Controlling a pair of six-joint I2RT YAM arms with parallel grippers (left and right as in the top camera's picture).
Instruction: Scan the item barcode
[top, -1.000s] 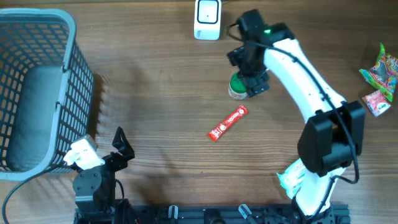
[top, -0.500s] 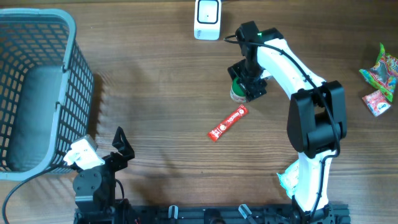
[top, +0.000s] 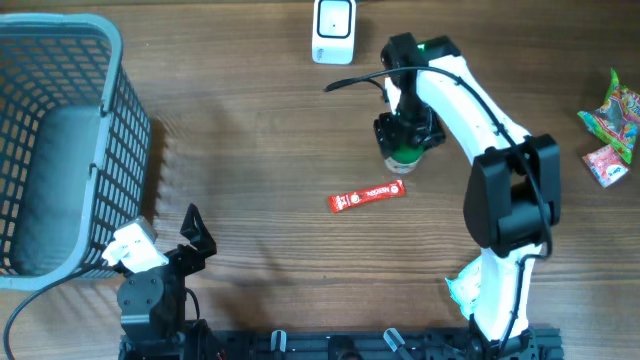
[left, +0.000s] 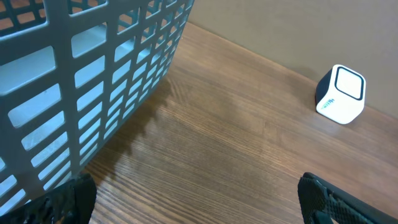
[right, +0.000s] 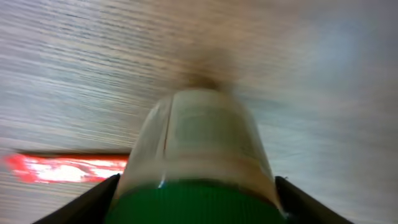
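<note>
The right arm (top: 470, 110) has smooth white shells between chunky black joints, a small green light (top: 432, 46) glowing near the wrist, and a thin black cable (top: 350, 80) looping beside it. The left arm (top: 150, 292) is all black and carries a white block (top: 132, 247).

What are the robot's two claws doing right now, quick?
Left gripper: open, holding nothing.
Right gripper: open around the clear plastic jar with the green lid.
</note>
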